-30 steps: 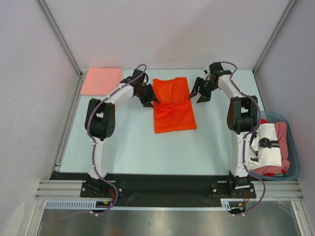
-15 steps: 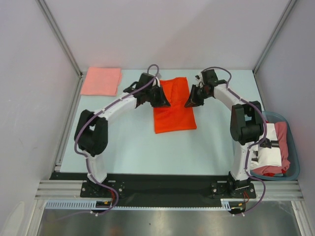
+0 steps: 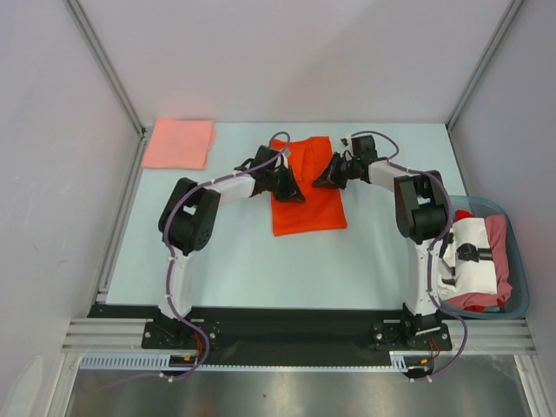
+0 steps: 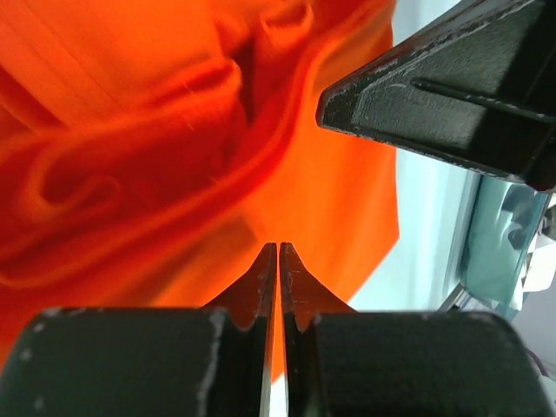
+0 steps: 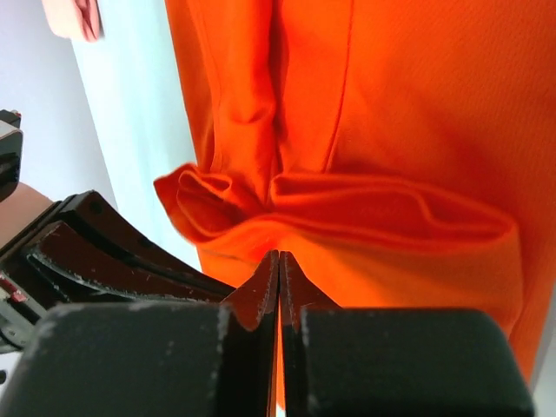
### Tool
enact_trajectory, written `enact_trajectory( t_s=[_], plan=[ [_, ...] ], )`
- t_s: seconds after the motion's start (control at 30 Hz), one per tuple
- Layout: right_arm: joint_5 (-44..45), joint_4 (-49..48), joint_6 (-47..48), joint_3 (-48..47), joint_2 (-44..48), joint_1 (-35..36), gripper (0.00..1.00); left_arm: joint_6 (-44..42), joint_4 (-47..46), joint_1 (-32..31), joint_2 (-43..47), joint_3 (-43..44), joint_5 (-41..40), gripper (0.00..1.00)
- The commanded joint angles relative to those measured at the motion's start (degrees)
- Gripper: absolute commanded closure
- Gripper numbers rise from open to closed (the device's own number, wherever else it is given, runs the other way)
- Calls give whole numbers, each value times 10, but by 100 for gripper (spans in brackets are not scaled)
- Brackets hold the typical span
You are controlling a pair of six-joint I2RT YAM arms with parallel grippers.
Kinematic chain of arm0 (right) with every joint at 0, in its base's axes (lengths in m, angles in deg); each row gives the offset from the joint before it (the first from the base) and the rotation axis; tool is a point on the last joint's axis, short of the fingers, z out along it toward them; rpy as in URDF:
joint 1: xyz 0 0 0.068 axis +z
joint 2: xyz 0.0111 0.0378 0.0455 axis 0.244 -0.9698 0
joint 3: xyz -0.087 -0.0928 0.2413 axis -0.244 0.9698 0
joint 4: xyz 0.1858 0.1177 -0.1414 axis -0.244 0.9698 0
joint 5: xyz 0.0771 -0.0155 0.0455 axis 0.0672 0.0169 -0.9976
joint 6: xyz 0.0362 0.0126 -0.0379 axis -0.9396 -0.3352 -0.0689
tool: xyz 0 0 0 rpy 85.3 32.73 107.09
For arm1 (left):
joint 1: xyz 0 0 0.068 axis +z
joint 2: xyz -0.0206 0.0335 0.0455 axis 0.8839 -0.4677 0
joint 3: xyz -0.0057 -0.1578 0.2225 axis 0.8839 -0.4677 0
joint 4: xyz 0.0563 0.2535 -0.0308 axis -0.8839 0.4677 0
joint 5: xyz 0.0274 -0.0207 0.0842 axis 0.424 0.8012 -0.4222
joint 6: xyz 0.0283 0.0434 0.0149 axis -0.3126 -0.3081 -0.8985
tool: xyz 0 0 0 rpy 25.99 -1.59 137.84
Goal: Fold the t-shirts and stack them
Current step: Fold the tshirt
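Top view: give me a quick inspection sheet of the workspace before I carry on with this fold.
Surface: pale blue table, flat.
Job's things: orange shirt mid-table, partly folded; pink shirt folded at the far left corner; more shirts in the tub at the right edge.
Clutter: nothing seen.
Grippers: left gripper and right gripper both shut and empty over the orange shirt, close together.
Cables: purple cables run along both arms; no snag visible.
Surroundings: white walls, metal frame.
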Motion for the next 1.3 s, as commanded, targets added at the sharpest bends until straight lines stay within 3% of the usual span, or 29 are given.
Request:
enact_trajectory(
  t_s=[0.0, 0.43, 0.87, 1.07, 1.27],
  plan=[
    [-26, -82, -33, 0, -21, -7, 100, 3, -60, 19, -15, 22, 28, 93],
    [-31, -147, -69, -28, -92, -36, 100, 20, -120, 82, -90, 71, 85, 92],
    [-32, -132, -65, -51, -114, -79, 99, -13, -63, 133, -87, 89, 105, 91],
    [-29, -50, -34, -88, -92, -99, 99, -81, 57, 135, -60, 164, 91, 87],
    [-4, 55, 28, -86, -10, -106, 99, -106, 105, 134, 9, 131, 85, 84]
  ],
)
